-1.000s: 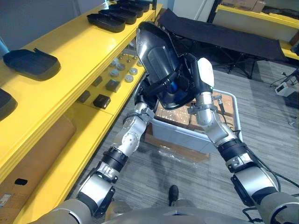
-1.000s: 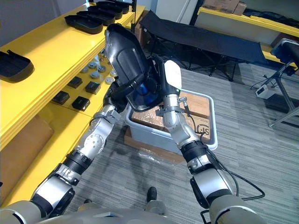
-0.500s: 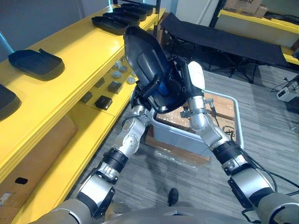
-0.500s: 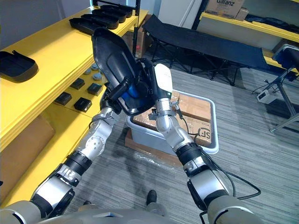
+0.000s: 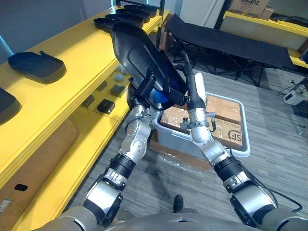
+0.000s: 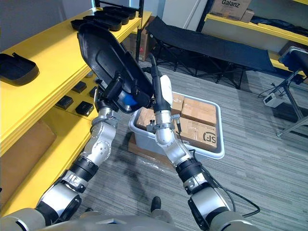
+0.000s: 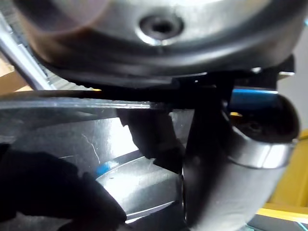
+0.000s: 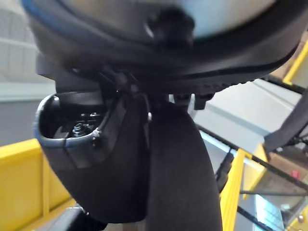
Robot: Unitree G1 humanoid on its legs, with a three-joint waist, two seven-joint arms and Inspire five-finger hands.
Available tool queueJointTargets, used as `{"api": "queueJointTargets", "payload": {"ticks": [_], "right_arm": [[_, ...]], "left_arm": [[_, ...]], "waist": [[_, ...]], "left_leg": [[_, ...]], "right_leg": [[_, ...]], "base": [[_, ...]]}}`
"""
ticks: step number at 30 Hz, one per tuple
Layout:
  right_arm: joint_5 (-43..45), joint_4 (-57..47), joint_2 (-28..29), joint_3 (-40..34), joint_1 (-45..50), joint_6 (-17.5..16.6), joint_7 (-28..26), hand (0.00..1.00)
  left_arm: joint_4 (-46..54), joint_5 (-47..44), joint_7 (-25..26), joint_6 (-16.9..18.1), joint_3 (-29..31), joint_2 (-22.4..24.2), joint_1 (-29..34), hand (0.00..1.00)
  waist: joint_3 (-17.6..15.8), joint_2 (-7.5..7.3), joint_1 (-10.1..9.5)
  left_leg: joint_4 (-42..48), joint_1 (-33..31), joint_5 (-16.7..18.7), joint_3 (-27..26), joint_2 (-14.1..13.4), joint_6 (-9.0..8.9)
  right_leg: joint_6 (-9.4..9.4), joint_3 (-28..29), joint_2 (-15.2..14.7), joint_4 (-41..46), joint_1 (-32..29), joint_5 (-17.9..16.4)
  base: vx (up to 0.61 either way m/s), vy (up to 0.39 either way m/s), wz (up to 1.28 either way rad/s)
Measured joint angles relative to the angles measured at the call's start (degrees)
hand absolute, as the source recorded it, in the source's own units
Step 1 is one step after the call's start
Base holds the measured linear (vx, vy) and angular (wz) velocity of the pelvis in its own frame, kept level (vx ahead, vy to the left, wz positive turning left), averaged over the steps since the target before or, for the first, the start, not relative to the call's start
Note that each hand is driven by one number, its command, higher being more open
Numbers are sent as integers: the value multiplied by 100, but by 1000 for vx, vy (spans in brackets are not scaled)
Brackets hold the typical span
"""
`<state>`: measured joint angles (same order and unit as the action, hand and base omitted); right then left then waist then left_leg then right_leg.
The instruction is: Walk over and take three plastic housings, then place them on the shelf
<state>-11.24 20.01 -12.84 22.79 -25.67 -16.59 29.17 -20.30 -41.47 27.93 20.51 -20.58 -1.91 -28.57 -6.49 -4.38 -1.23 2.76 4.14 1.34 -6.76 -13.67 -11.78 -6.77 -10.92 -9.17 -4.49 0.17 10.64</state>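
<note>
A large black plastic housing point(image 5: 137, 53) is held up in the air, tilted, just beside the yellow shelf's top board point(image 5: 72, 57). My left hand point(image 5: 148, 90) grips its lower end from beneath, fingers curled over the edge; in the left wrist view the housing's glossy surface point(image 7: 72, 134) lies right against that hand. My right hand point(image 5: 195, 94), with its white thumb cover, stands upright next to the housing's right edge, fingers straight, holding nothing. Several more black housings point(image 5: 36, 65) lie along the shelf top, some further back point(image 5: 120, 19).
Small metal parts and black blocks point(image 5: 106, 103) sit on the lower yellow shelf. A grey bin point(image 5: 240, 147) with cardboard boxes stands on the floor below my hands. A black folding cot point(image 5: 226, 38) and another yellow rack point(image 5: 269, 21) are behind.
The housing has swung left toward the shelf and tipped flatter. My left hand's fingers closed on it, while the right hand's fingers straightened and came off it.
</note>
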Motion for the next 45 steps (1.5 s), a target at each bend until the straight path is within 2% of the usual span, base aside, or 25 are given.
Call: {"api": "queueJointTargets", "payload": {"ticks": [3,7,10,12,14,16,19,23,27,31,34,45], "right_arm": [[384,-567,57,-79,296,117,-308,100],[999,-1152,67,-335,570,147,-739,100],[1942,-1413,75,-721,801,167,-1237,100],[2810,-1600,70,-1036,1049,171,-1852,100],[3424,-1762,42,-1150,1232,171,-2329,100],[4118,-2021,-73,-1245,1538,173,-3025,100],[4378,-2134,-80,-1502,1923,230,-3395,100],[4420,-2115,-80,-1953,2571,521,-3469,100],[4393,-1763,-80,-2141,3067,635,-3405,100],[4335,-1605,-79,-2167,3182,730,-3347,100],[4333,-1601,-79,-2184,3218,730,-3317,100],[4303,-1344,-79,-2226,3218,728,-3174,100]], "left_arm": [[536,1232,573,-14,314,112,126,0],[885,2628,1067,-96,817,120,229,0],[1063,3490,1422,-231,1361,82,417,0],[1151,4043,1659,-402,1684,-22,731,0],[1150,4362,1756,-554,1827,-72,957,0],[1145,4726,1785,-689,1976,-110,1301,0],[1120,4906,1667,-685,2119,-144,1637,0],[1120,4866,1468,-414,2239,-204,2050,0],[1125,4629,1011,63,2290,-256,2474,0],[1360,4403,461,105,2189,-256,2694,0],[1438,4404,274,177,2065,-257,2740,0],[1773,4392,159,228,2069,-330,2916,0]], "waist": [[-1,-6,5],[0,-5,33],[2,-4,79],[3,-1,126],[7,6,156],[14,18,169],[32,47,163],[99,149,163],[196,312,219],[234,375,304],[256,409,294],[319,511,273]], "left_leg": [[-4,4,1,-2,0,0],[-11,27,1,-34,0,-1],[-17,36,3,-56,0,-4],[-35,37,4,-68,0,-6],[-42,37,5,-79,0,-8],[-77,31,2,-108,0,-15],[-103,27,-3,-130,0,-19],[-106,15,15,-162,0,-24],[-106,6,40,-240,3,-17],[-89,-1,64,-256,3,-19],[-81,-48,70,-253,2,2],[-82,-116,39,-205,3,-11]], "right_leg": [[-1,0,1,0,0,-1],[-3,6,1,0,0,-2],[3,8,0,0,-9,-11],[17,8,2,-1,-25,-23],[18,10,2,-2,-35,-23],[19,25,4,-1,-81,-23],[18,33,4,-1,-107,-23],[14,34,3,-1,-139,-27],[11,97,5,-1,-199,-29],[8,113,6,-3,-211,-35],[-8,112,6,-4,-242,-54],[8,76,4,-1,-290,-29]], "base": [[0,0,0],[0,0,-2],[0,0,-1],[0,0,0],[0,0,-2],[0,0,-6],[0,1,-1],[10,9,-3],[8,11,-8],[-17,4,-2],[-13,3,-1],[0,2,1]]}}
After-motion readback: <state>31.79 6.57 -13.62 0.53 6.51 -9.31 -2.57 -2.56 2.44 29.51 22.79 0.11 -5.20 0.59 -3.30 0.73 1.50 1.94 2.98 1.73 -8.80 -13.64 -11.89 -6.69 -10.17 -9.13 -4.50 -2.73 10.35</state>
